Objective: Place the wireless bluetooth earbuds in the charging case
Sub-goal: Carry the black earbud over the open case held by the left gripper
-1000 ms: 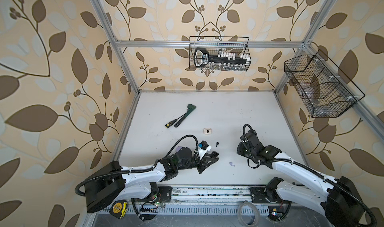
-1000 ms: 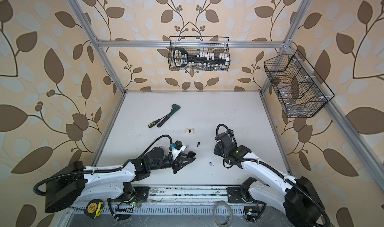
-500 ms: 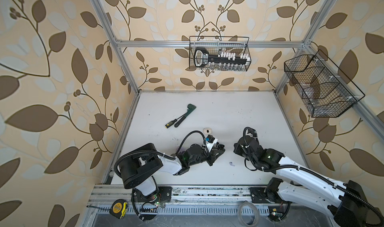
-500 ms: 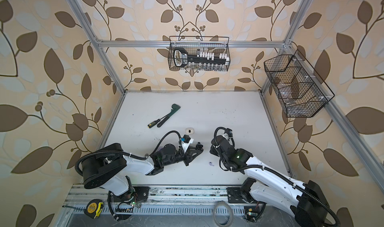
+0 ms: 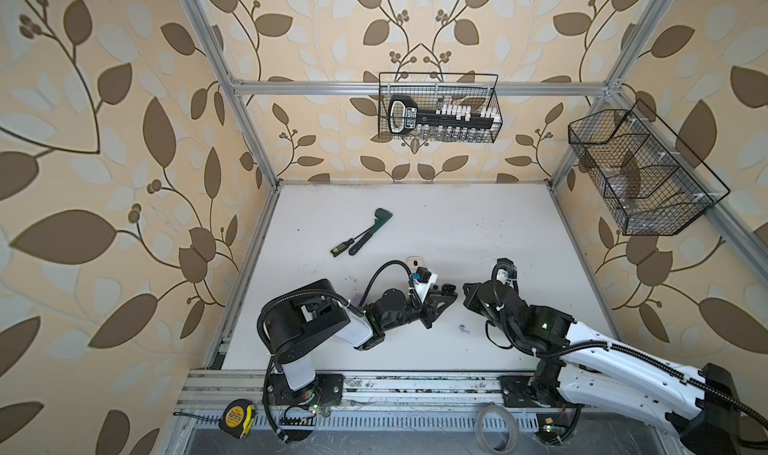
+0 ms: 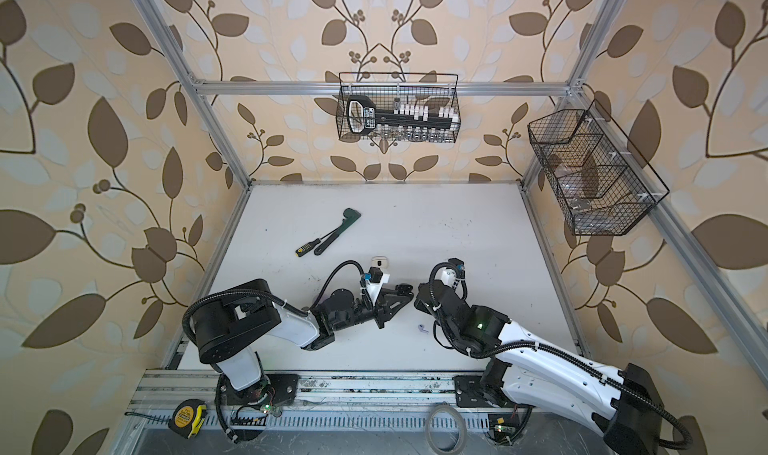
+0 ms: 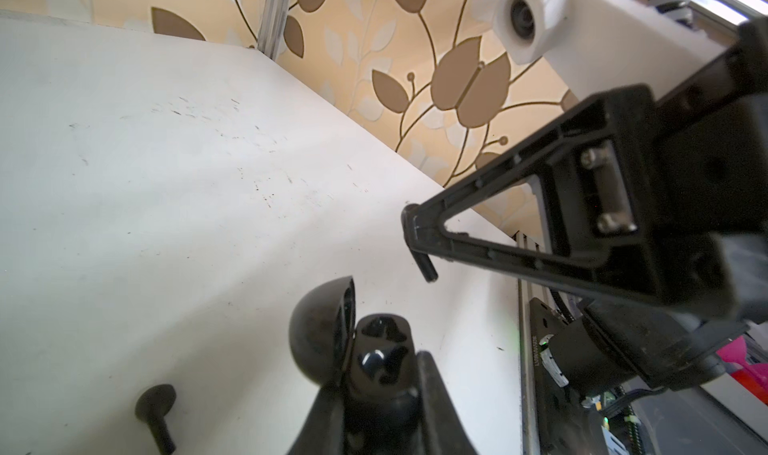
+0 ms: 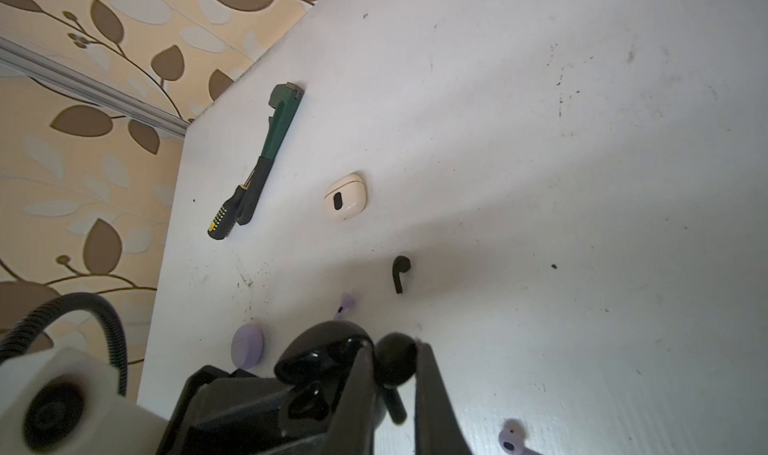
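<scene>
So one black earbud [image 8: 397, 365] is pinched in the right hand [image 8: 395, 351], just off the open black charging case [image 7: 382, 336] the left hand [image 7: 374, 369] is clamped onto, and a second black earbud [image 7: 154, 403] lies on the bench [image 7: 166, 182] beside that left hand.

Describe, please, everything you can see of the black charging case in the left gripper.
The black charging case is a small rounded shell of glossy black plastic. Its domed lid stands hinged open, baring moulded wells in the body. The left gripper clamps the body between its fingers, opening turned toward the right gripper, which holds a black earbud close by, not touching the case. The case is held clear of the table.
</scene>
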### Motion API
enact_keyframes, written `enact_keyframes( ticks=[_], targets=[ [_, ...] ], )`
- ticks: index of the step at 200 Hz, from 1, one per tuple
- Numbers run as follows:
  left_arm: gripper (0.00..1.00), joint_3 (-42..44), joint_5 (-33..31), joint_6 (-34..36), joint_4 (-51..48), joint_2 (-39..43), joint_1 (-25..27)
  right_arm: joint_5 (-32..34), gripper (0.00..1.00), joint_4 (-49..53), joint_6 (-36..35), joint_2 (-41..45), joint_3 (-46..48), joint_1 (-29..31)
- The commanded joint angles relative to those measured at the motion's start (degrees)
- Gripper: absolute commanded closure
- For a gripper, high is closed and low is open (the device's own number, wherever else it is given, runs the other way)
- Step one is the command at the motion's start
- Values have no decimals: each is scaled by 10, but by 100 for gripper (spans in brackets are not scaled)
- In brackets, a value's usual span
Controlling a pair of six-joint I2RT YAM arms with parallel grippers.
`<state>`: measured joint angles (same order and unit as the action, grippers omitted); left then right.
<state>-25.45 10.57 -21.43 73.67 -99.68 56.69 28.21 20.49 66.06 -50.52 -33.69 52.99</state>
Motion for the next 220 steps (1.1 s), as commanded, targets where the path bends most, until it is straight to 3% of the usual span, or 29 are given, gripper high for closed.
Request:
enact_keyframes(
  ticks=[1, 108, 220],
  targets=[
    [100, -16, 21, -14, 79, -3, 4, 40, 89, -28, 22, -10, -26, 20],
    [100, -15, 21, -23, 78, 12, 4, 104, 90, -52, 43, -31, -35, 93],
    [100, -13, 26, -28, 78, 38, 3, 105, 90, -63, 50, -48, -23, 98]
  ],
)
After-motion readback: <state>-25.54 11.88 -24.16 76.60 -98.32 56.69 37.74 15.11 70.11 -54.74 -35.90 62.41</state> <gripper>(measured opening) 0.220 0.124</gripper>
